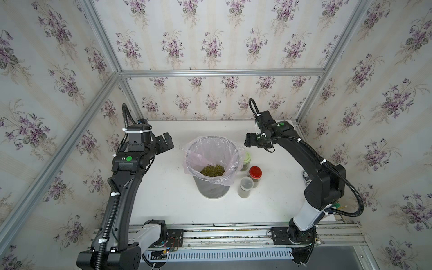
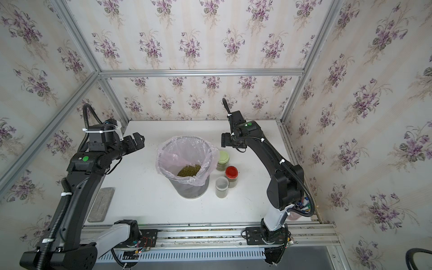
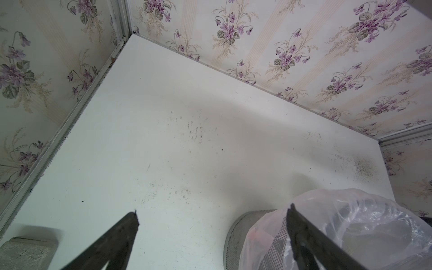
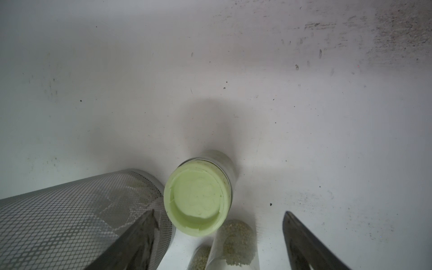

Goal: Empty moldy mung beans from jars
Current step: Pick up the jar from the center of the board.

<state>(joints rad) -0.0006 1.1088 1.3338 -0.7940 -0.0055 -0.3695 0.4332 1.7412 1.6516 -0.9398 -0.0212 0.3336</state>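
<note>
Tabletop (image 1: 268, 201), green-lidded jar (image 4: 197, 198) below end effector (image 4: 219, 211)

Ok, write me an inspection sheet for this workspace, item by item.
Surface: white table, scuffed and speckled.
Job's things: green-lidded jar, red-lidded jar and white-lidded jar upright, lids on, beside the bin; beans lie in its liner.
Clutter: grey pad at the table's edge.
Grippers: left gripper jaws open, empty; right gripper jaws open near the green-lidded jar, empty.
Cables: black conduit zip-tied along both arms.
Surroundings: floral wallpaper, aluminium frame.
</note>
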